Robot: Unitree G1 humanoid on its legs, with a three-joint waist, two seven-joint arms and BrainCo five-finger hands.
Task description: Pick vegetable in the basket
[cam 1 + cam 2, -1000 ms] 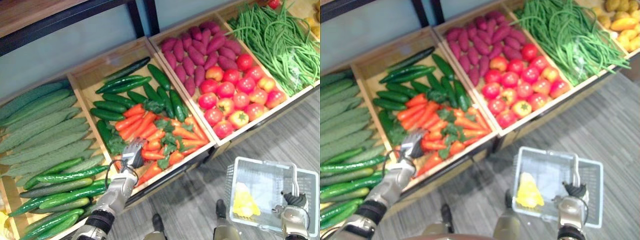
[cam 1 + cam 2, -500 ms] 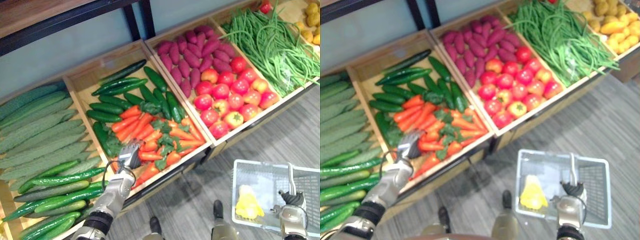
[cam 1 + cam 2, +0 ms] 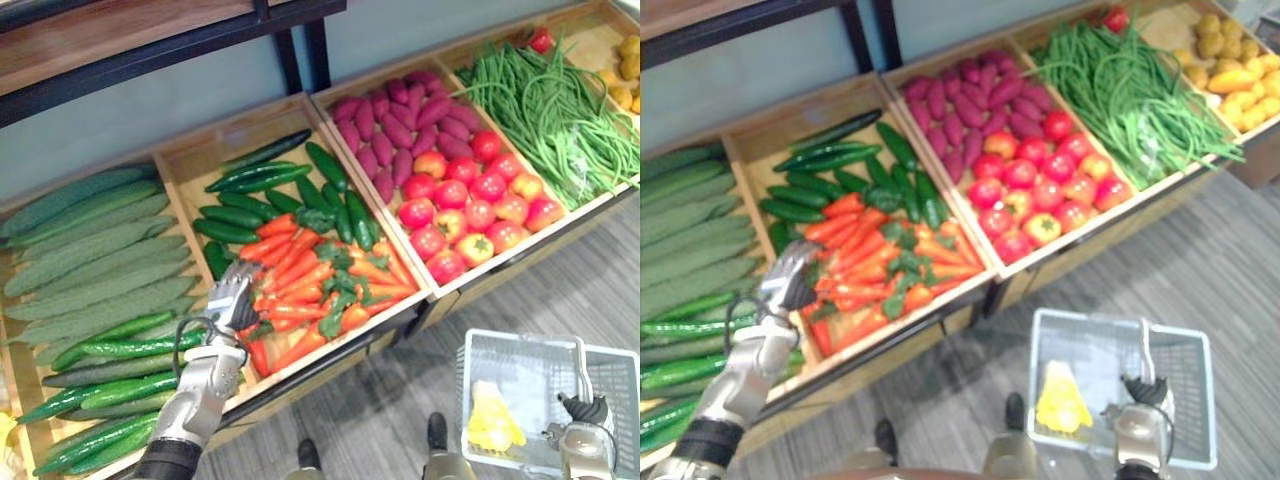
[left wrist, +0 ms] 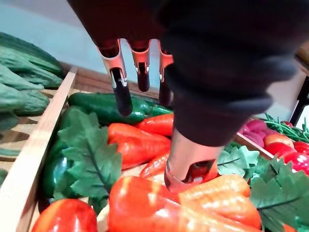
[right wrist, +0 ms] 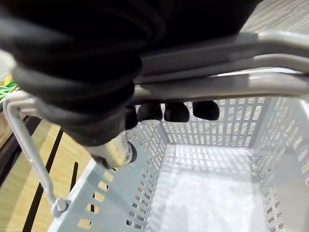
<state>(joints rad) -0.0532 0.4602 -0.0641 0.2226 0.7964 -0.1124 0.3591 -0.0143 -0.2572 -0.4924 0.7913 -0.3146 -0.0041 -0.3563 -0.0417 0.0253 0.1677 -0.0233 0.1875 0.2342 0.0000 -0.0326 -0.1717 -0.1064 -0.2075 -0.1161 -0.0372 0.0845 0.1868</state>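
Orange carrots (image 3: 310, 280) with green leaves lie in the front half of a wooden crate (image 3: 190, 165). My left hand (image 3: 232, 295) hovers open over the left end of the carrot pile. In the left wrist view its fingers (image 4: 121, 94) hang straight above the carrots (image 4: 140, 145), with nothing held. Low on the right, my right hand (image 3: 585, 440) is shut on the handle (image 5: 217, 53) of a grey plastic basket (image 3: 470, 350). A yellow item (image 3: 492, 420) lies in the basket.
Dark cucumbers (image 3: 270, 175) fill the back of the carrot crate. Bumpy green gourds (image 3: 90, 250) and light cucumbers (image 3: 110, 370) are to the left. Purple sweet potatoes (image 3: 385, 120), tomatoes (image 3: 465, 215) and green beans (image 3: 550, 100) are to the right. Grey floor (image 3: 380, 400) lies below the crates.
The camera has shifted. My left hand has drawn a little toward the left edge of the carrot pile, still open. The right hand keeps hold of the basket handle.
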